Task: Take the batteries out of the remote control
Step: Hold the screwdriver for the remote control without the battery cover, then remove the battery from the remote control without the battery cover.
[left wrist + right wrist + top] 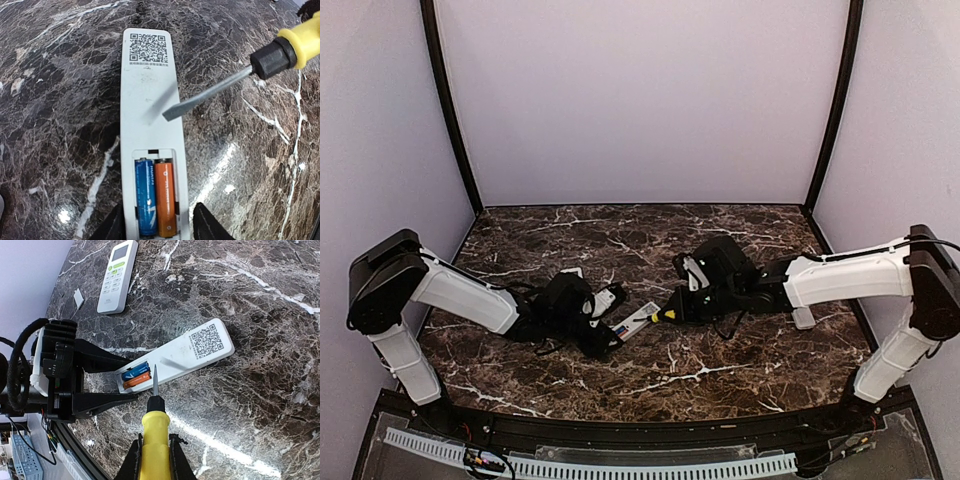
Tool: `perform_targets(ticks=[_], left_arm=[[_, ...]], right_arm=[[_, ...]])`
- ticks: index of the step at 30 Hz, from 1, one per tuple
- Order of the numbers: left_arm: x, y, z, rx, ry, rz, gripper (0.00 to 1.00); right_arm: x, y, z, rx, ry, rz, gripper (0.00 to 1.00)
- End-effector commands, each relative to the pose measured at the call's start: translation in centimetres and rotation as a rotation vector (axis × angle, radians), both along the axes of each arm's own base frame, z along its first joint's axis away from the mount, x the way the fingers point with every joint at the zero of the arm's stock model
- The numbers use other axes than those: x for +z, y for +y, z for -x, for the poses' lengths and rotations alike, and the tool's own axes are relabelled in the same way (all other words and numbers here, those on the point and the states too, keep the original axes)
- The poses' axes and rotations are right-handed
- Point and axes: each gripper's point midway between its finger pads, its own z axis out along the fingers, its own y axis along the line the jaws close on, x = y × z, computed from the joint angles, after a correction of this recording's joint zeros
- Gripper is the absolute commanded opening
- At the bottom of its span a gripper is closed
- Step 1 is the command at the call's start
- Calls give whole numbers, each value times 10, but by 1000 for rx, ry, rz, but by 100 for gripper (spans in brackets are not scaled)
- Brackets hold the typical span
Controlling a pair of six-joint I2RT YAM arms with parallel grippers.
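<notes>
**Fig. Open battery bay with the blade poised**

The remote control (150,100) lies face down on the worktop (60,100). Its battery end sits between the jaws of the left pincer (157,220), which stand at middling width close against its long edges; whether they clamp it cannot be told. The right pincer (155,450) is closed on the yellow handle of a screwdriver (210,92), whose flat blade projects ahead of it and hovers over the remote's back, short of the bay.

The uncovered battery compartment (152,150) holds two batteries side by side, a blue cell (145,197) and an orange cell (165,197), both seated.

Likely faults:
- A loose left hold would let prying skid or tip the remote.
- A blade slipping off a rounded cell could gouge the casing.
- A freed cell may spring out and roll away.

A second remote (117,275) and a small white cover (79,298) lie off to one side of the left pincer.
</notes>
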Motion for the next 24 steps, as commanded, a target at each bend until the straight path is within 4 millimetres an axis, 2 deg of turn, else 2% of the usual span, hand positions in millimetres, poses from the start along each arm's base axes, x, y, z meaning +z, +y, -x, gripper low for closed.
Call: perform_targets(ticks=[1,13,24], left_arm=[[-25,14,15,-11,55,-87,42],[-29,17,16,-21,46,-111,28],[-29,18,14,-23,35,-118,26]], right_arm=[[12,18,-1,36,-22,-53,0],[7,25,-3,66,-25,-34,0],[-6,23,2,73,16,-7,0]])
